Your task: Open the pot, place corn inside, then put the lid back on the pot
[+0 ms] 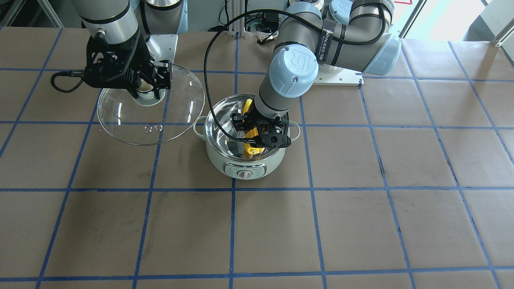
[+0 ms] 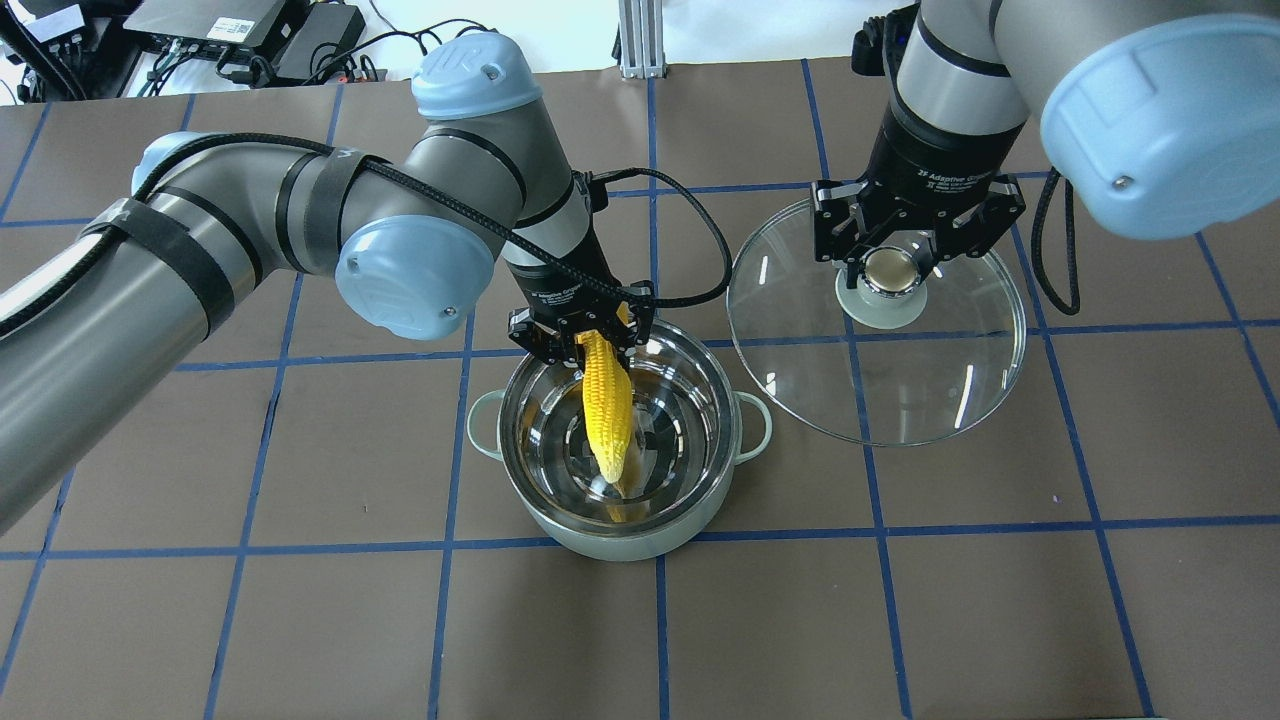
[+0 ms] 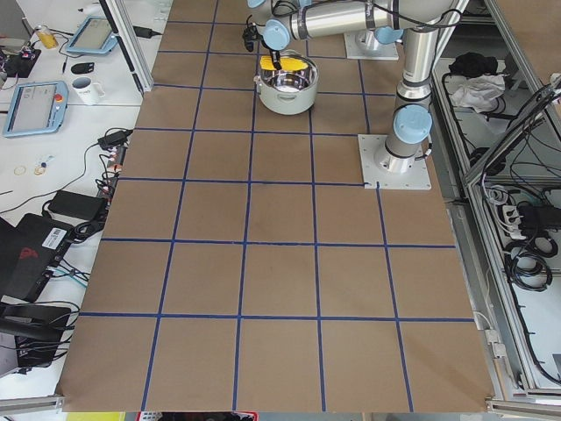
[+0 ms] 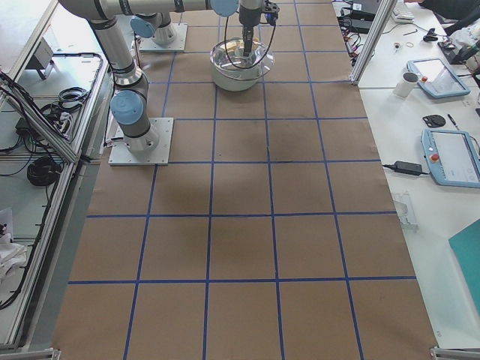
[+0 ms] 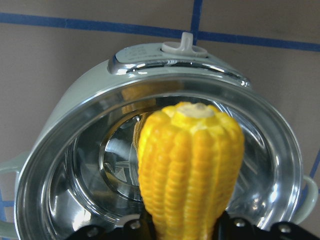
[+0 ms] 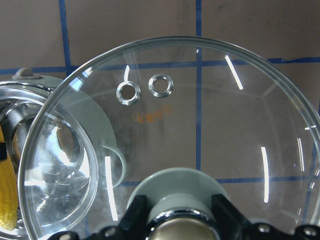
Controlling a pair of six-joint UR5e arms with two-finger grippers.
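Your left gripper [image 2: 585,340] has its two black fingers clamped on the body of the corn [image 2: 608,412] and holds it over the open pot [image 2: 600,540]. The ear lies about level across the pot's opening. It is bright yellow, with neat rows of rounded kernels, and the left wrist camera shows a paler, flat cut end [image 5: 195,111] facing the lens. The polished steel throws many reflections, and the tip is clear of the bottom. The pot is round, with a matte, pale mint-green outer wall and a mirror-bright steel lining stepped in concentric rings. A small loop handle [image 2: 483,422] sticks out on each side, and a silver control panel with a pale dial [image 1: 244,174] sits on the front, facing away from the robot. Your right gripper [image 2: 893,262] is closed on the knob [image 2: 893,272] of the lid [image 2: 900,385], one finger on either side. The knob has a shiny gold-tan cap above a pale green, disc-shaped base. The lid is a clear, shallow glass dome with a thin round rim and two small metal-ringed vent holes [image 6: 145,89] near its far edge. It hangs just beside the pot on the robot's right, and through its glass the right wrist camera shows the pot's rim and one handle. Everything sits over the table [image 2: 300,600], which is covered in dull brown paper ruled into squares by blue tape [image 2: 450,500].
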